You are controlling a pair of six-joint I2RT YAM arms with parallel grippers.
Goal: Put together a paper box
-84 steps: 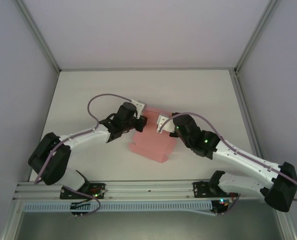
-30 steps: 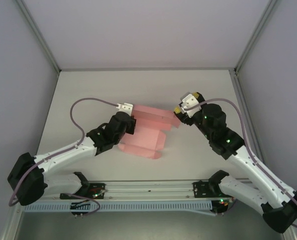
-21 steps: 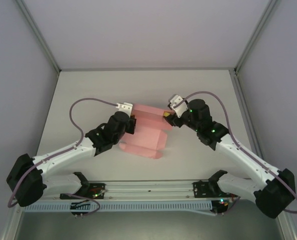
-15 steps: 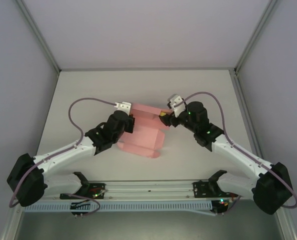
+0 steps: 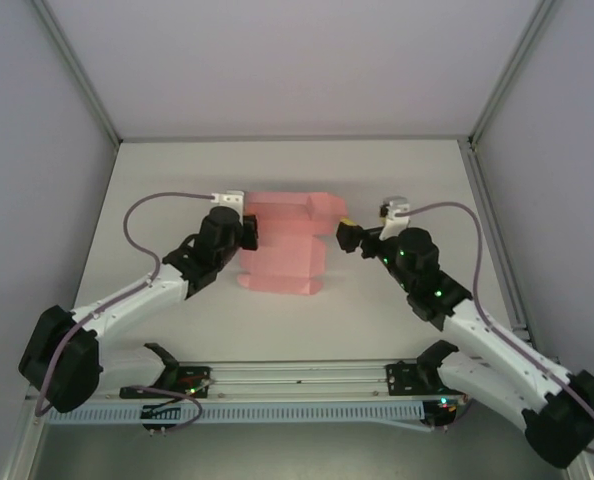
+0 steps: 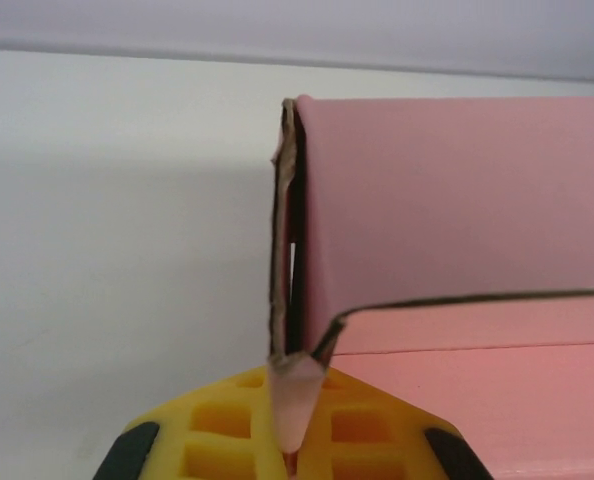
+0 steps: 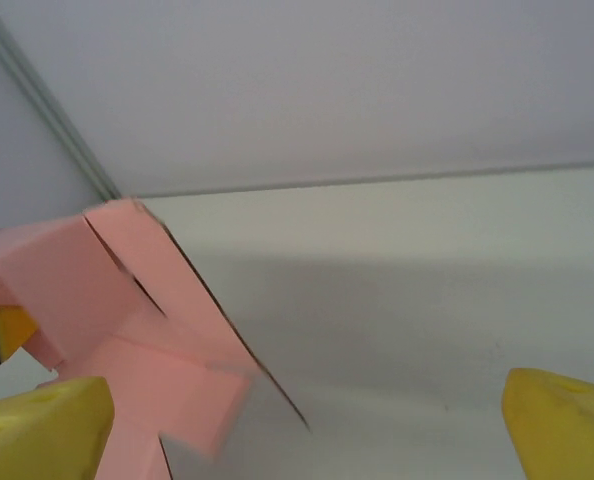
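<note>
Left pincer [image 6: 295,420] is clamped on the half-folded box's [image 5: 282,250] edge flap, seen close in the wrist view. Right pincer [image 5: 347,238] gapes wide, holding nothing, with the box just left.

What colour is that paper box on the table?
Pink all over, plain with no pattern. The paper box shows best in the top external view.

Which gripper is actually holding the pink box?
The left gripper: its fingers pinch an edge of the paper box. The right gripper has its fingers wide open.

Paper box [image 5: 282,255] plain pink (cut edges brownish); right gripper [image 7: 305,425] pads [image 7: 47,425] yellow; table [image 5: 177,180] white.
</note>
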